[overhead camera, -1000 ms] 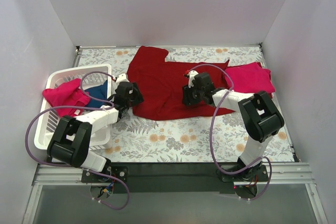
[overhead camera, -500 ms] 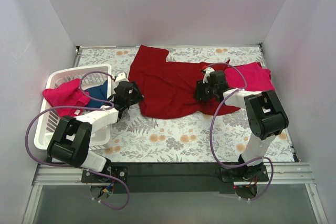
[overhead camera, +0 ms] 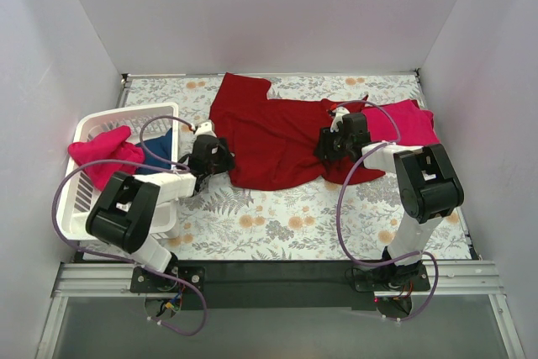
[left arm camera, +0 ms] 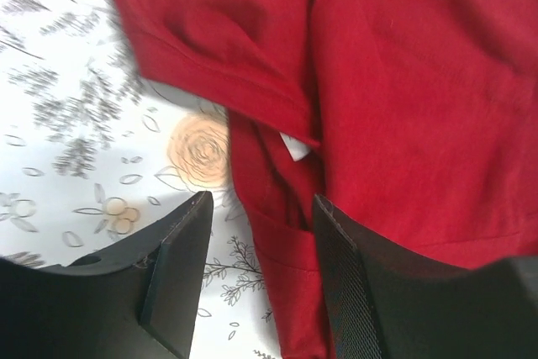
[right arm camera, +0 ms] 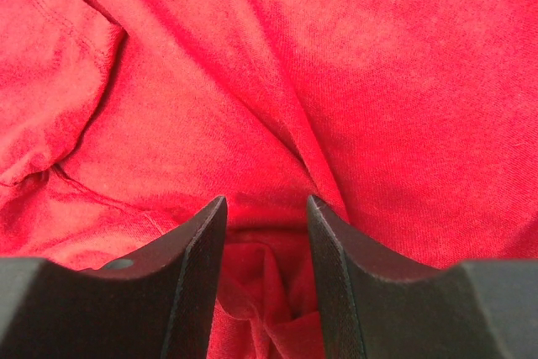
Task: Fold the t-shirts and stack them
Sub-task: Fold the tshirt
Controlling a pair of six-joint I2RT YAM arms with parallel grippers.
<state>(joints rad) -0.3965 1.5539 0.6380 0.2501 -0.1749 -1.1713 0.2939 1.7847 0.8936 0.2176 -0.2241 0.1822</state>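
A large dark red t-shirt [overhead camera: 273,136] lies spread on the floral table. My left gripper [overhead camera: 220,157] sits at its left edge. In the left wrist view the gripper [left arm camera: 261,237] is open, with the shirt's hem [left arm camera: 290,250] between the fingers beside the right one and bare table by the left one. My right gripper [overhead camera: 329,142] is on the shirt's right part. In the right wrist view the gripper [right arm camera: 266,233] is partly open around a bunched fold of the dark red cloth [right arm camera: 269,275]. A bright pinkish-red t-shirt [overhead camera: 402,124] lies folded at the right.
A white slatted basket [overhead camera: 88,128] stands at the left edge, holding another pinkish-red shirt [overhead camera: 102,157] and a navy blue one [overhead camera: 161,147]. White walls enclose the table on three sides. The arms' cables loop over the near table.
My right gripper moved right and pulled the dark red shirt with it, so the shirt's left edge shifted right. My left gripper moved a little right to follow that edge.
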